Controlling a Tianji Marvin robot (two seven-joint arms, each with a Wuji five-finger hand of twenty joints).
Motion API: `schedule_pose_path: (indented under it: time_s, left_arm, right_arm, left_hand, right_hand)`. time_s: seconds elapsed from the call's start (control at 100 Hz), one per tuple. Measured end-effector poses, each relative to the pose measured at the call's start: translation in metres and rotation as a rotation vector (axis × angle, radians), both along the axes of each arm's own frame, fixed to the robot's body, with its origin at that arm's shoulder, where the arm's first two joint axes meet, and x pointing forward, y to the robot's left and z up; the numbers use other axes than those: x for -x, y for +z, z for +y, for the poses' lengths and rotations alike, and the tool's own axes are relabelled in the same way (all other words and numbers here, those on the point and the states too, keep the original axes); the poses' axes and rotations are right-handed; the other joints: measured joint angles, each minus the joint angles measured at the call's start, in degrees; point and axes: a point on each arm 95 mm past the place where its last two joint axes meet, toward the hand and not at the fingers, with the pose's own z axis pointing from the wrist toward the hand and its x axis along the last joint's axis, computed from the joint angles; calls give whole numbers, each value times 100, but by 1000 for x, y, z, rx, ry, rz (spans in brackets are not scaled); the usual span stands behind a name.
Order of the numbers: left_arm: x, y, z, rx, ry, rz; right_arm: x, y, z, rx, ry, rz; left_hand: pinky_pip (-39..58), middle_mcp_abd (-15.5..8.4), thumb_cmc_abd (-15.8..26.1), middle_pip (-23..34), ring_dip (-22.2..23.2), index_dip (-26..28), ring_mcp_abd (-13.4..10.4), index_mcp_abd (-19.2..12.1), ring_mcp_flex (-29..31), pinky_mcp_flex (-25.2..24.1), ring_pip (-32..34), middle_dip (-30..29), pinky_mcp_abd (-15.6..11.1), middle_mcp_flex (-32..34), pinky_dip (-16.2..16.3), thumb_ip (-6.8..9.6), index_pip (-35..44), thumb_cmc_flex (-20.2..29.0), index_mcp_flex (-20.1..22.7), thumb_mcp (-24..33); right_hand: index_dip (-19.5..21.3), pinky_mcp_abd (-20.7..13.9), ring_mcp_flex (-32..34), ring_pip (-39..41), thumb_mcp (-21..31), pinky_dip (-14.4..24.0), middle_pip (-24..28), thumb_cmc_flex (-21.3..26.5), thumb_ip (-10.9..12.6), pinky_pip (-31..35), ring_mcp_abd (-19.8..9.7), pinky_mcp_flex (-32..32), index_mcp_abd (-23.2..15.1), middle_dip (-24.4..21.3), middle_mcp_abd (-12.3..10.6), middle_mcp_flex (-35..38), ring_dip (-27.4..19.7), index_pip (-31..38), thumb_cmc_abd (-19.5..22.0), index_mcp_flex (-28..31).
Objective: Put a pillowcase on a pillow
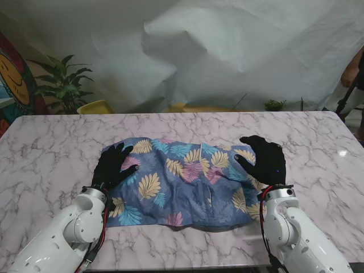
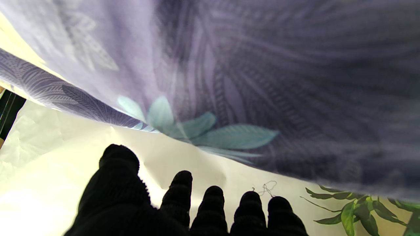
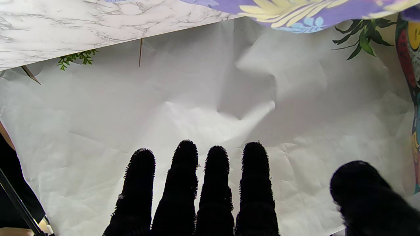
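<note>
A blue pillowcase (image 1: 182, 185) printed with yellow, pink and teal leaves lies spread on the marble table (image 1: 51, 148), bulging as if filled; no bare pillow shows. My left hand (image 1: 112, 165), in a black glove, hovers above its left end with the fingers spread. My right hand (image 1: 263, 160) hovers over the right end, fingers straight and apart. In the left wrist view the fabric (image 2: 262, 82) fills most of the picture beyond my fingers (image 2: 213, 206). The right wrist view shows straight fingers (image 3: 197, 186), a strip of pillowcase (image 3: 295, 9) and the table (image 3: 82, 26).
A crumpled white backdrop (image 1: 227, 51) hangs behind the table. A potted plant (image 1: 62, 85) and a yellow object (image 1: 95, 107) stand at the far left. A person's arm (image 1: 352, 68) shows at the far right edge. Bare marble surrounds the pillowcase.
</note>
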Motion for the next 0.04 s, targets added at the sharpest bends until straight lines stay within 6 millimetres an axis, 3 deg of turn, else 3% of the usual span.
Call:
schedule_pose_path:
  time_s: [0.04]
  left_arm:
    - [0,0,0,0,1,0]
  right_arm:
    - [0,-1,0,-4,0,1]
  left_hand:
    - [0,0,0,0,0,0,0,0,0,0,0,1,0,0,0,0,0,0,0,0]
  right_hand:
    - [0,0,1,0,0,0,0,0,0,0,0,0,0,0,0,0,0,0,0,0]
